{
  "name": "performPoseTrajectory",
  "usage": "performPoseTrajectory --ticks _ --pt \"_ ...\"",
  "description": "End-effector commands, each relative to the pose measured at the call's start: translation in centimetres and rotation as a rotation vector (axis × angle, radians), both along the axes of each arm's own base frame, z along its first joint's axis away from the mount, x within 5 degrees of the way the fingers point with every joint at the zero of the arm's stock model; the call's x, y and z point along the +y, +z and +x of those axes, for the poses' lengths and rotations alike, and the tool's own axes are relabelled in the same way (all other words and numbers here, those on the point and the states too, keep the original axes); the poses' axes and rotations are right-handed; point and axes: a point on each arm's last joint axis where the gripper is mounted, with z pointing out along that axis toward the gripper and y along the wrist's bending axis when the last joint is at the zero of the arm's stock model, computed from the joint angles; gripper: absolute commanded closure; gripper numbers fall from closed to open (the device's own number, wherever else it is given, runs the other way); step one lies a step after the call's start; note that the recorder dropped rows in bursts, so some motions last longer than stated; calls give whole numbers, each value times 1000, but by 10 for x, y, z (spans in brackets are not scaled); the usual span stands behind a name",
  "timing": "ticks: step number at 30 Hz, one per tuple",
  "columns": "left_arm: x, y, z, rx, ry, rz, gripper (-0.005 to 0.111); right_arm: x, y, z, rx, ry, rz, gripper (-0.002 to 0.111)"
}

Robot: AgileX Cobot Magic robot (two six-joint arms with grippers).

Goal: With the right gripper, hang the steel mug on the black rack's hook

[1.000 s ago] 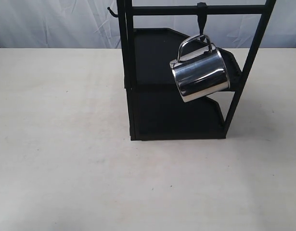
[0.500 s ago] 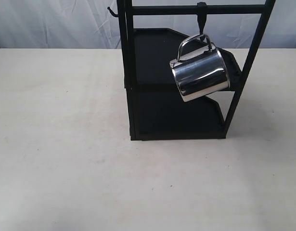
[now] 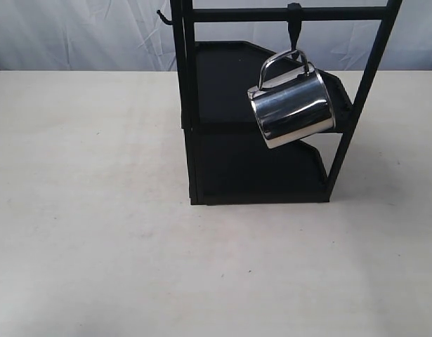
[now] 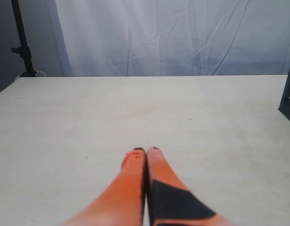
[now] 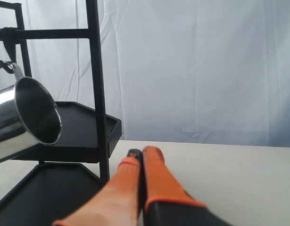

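Exterior view: one steel mug (image 3: 293, 105) hangs tilted from one hook (image 3: 294, 28).

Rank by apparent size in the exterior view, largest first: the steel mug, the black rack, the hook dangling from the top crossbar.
1. The black rack, by far the largest.
2. The steel mug, hanging tilted.
3. The hook, narrow and partly behind the mug's handle.

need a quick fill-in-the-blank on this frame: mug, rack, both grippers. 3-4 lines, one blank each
The steel mug hangs by its ____ from the hook.
The hook hangs from the black rack's top ____.
The right gripper's orange fingers are ____, holding nothing.
The left gripper hovers over the bare ____, also shut.

Missing words: handle; crossbar; shut; table
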Motion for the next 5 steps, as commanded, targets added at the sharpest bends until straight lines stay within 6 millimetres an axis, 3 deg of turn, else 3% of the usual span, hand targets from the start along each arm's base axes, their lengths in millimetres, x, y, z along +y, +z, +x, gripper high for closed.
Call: performPoseTrajectory --ticks 1,5 --pt "0 2 0 -12 -5 -2 107 -1 0 0 -10 -10 -7 108" --pt "0 2 0 -12 -5 -2 107 -1 0 0 -10 -10 -7 108"
